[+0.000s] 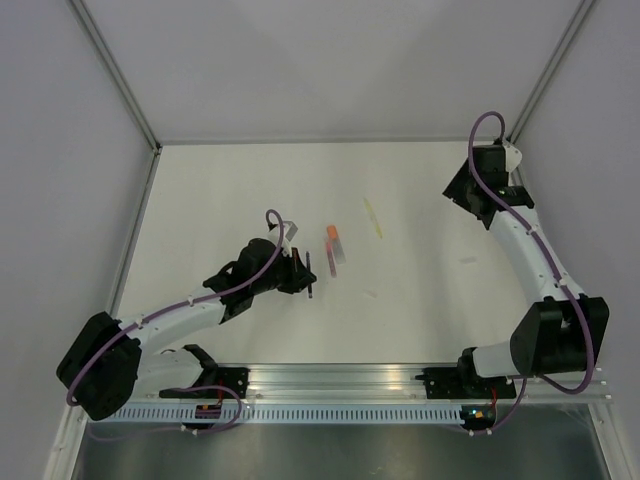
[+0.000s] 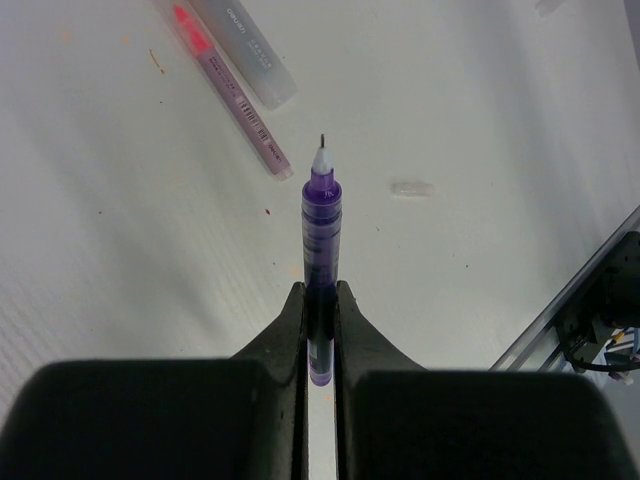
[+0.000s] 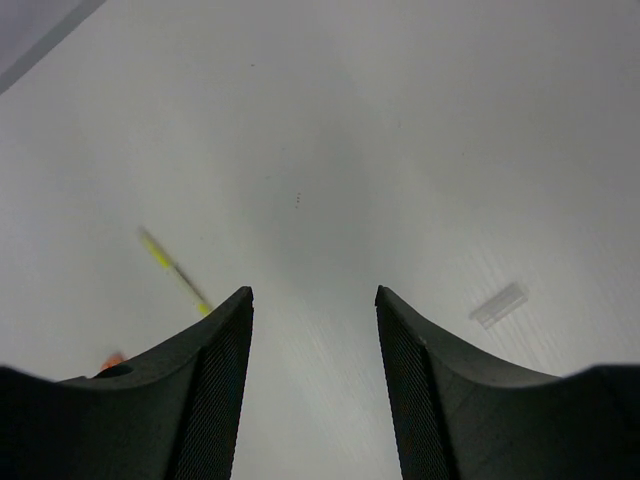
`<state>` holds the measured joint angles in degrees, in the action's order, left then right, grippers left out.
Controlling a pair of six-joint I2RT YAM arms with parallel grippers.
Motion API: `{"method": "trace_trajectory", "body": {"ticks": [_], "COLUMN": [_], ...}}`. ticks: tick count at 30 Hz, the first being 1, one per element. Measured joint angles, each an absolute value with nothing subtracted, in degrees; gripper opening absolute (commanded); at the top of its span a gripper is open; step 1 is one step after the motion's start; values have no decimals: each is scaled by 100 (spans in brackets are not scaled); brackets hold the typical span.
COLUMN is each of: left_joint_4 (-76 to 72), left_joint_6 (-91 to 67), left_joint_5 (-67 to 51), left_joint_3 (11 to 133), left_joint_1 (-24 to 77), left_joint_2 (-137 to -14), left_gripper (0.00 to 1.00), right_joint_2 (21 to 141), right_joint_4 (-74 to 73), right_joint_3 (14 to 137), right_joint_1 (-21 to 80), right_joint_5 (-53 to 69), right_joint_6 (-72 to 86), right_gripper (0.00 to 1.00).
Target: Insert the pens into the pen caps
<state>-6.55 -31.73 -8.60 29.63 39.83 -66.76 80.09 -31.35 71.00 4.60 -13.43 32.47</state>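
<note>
The left fingers (image 2: 285, 335) are shut tight on the back half of a dark purple pen (image 2: 321, 225). Its bare nib points away from the wrist, low over the bench (image 1: 220, 200). That seems a sensible hold, since the front of the barrel is left free for a cap.

I'd judge the pen to be light and stiff, but round and glossy. It could twist or slide in the grip if pushed off-axis, and the fine nib would bend if it struck a cap's rim.

In the left wrist view, a tiny clear cap (image 2: 411, 187) lies at about four o'clock from the nib, near but not touching. At eleven o'clock lie a pink barrel with an orange end (image 2: 238, 100) and a grey pen (image 2: 248, 45), side by side. I cannot tell whether the orange end is a cap.

The right fingers (image 3: 215, 370) stand wide apart and empty, over the bench at the far right. Below them a yellow pen (image 3: 172, 268) lies at nine o'clock and another clear cap (image 3: 498, 304) at three o'clock. These caps look almost weightless and likely to skid. I'd pinch one across its closed end, leaving the mouth free.
</note>
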Motion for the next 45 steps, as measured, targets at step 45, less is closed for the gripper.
{"method": "trace_trajectory", "body": {"ticks": [45], "left_joint_4": [-749], "left_joint_6": [-3170], "left_joint_5": [-1240], "left_joint_3": [2965], "left_joint_1": [3983], "left_joint_2": [-6923], "left_gripper": [2], "right_joint_2": [9474], "right_joint_4": [-3098], "right_joint_3": [5437], "right_joint_1": [-902], "right_joint_5": [-1634], "right_joint_6": [5570], "right_gripper": [47]}}
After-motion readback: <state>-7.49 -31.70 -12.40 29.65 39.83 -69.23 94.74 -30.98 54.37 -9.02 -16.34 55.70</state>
